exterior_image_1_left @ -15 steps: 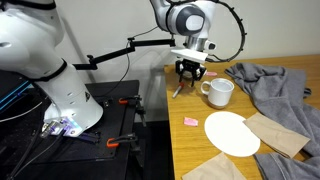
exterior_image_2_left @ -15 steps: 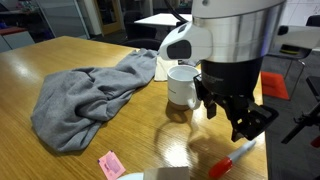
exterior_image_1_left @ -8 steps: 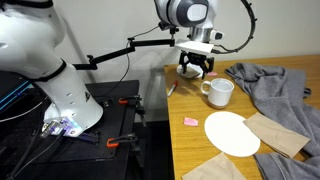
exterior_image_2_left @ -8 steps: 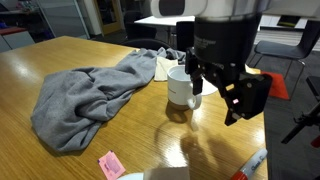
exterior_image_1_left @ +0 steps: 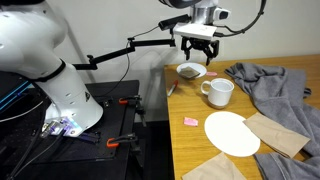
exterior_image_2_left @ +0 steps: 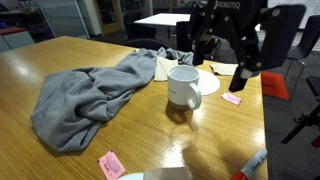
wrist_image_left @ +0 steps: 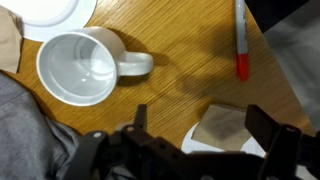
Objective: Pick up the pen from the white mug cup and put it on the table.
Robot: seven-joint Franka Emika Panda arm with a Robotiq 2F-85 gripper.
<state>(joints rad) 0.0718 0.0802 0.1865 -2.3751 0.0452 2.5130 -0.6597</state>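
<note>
1. The gripper hangs high above the table. In the wrist view its fingers stand apart with nothing between them.
2. The pen lies flat on the table, below the hand and off to one side. The wrist view shows its pale body and red end clearly.
3. In one exterior view the pen is a small streak by the table edge.
4. The mug stands upright below the hand, on the side away from the pen. The wrist view looks into it, and it is empty.
5. A bowl with brown contents sits straight under the hand.
6. A grey cloth lies beyond the mug from the hand. The wrist view catches only its edge.
</note>
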